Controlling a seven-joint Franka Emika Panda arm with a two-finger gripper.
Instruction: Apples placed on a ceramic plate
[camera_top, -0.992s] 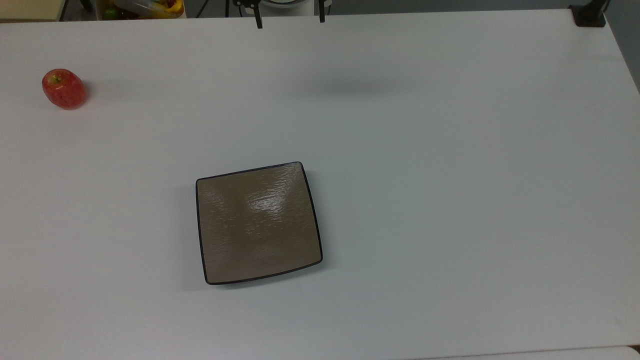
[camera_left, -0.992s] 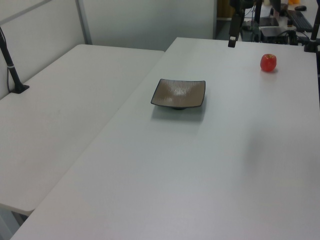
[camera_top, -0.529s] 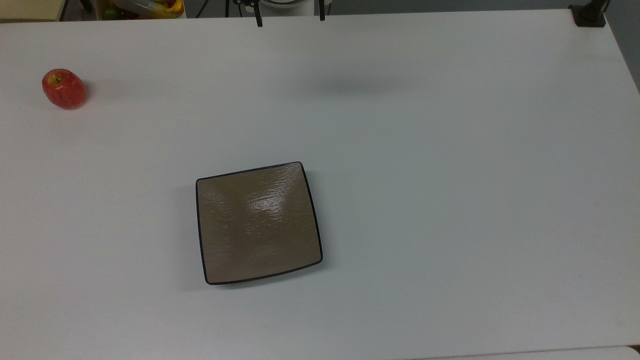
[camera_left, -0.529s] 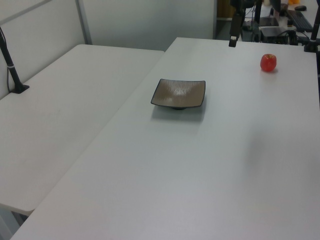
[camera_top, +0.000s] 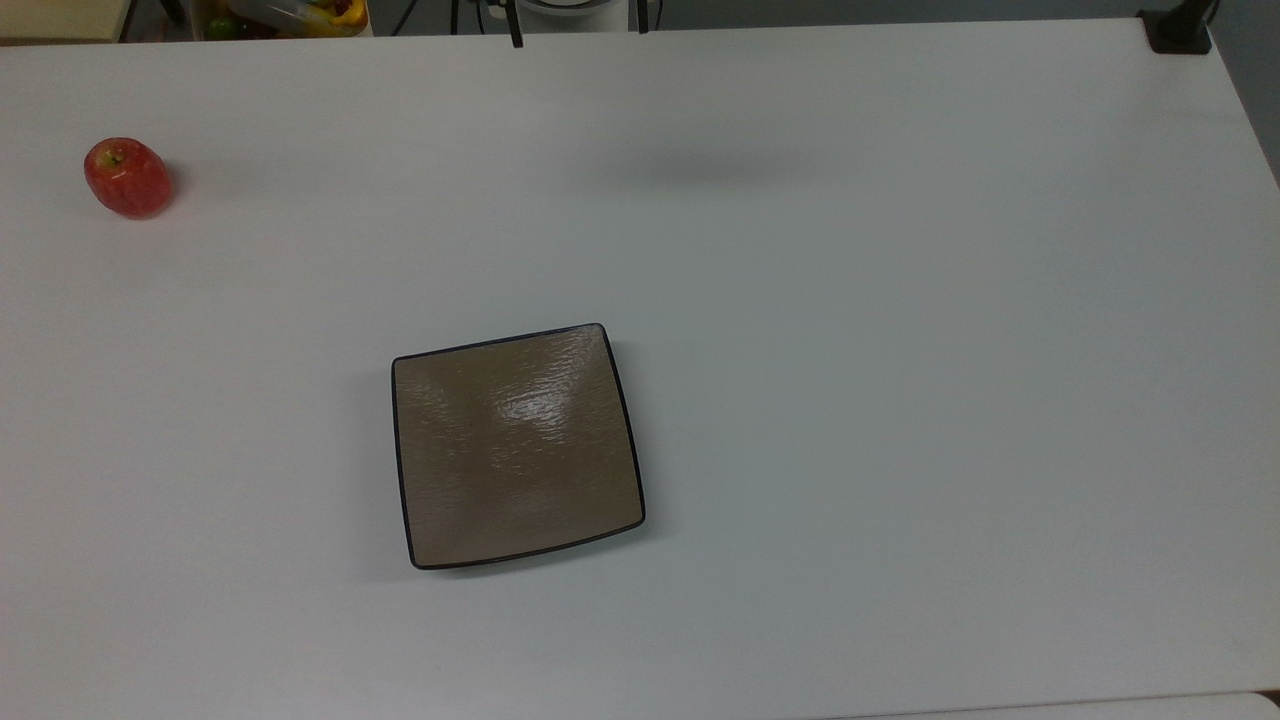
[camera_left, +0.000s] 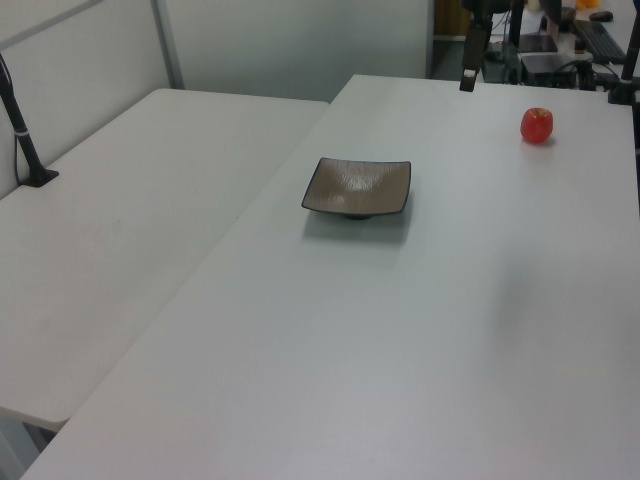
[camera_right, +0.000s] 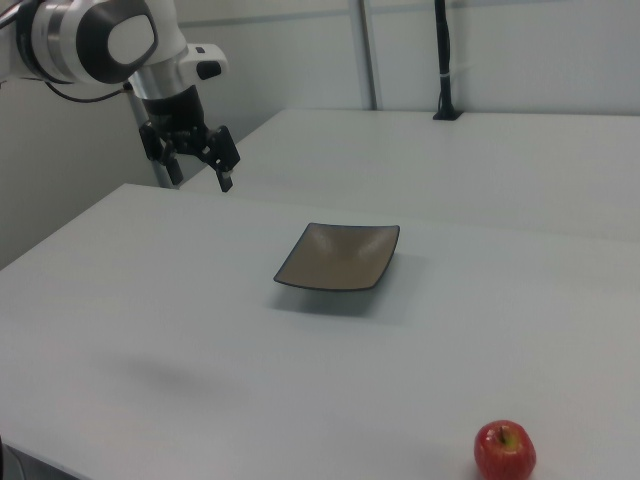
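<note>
**Apple still nowhere near the plate**

Closest to the right view's camera sits the apple, red, upright, stem up, alone on the white table. Using the plate as the landmark: the apple is well apart from it, toward the near edge in the right view, and far off toward the top view's upper left corner.

So progress-wise, I'd say basically nothing is done yet. No apple is on the plate and nothing is grabbed. What's left is the whole job: go to the apple, pick it up, carry it over, set it down. Only one apple on the table as far as I can see, even though the task says apples.

Next out is the plate itself, a square brownish ceramic one with a dark rim, sitting flat and holding nothing at all.

In the top view, on the apple's side of the plate, the gripper hangs up in the air over the table's back edge. Its fingers are spread wide with nothing between them.
</note>
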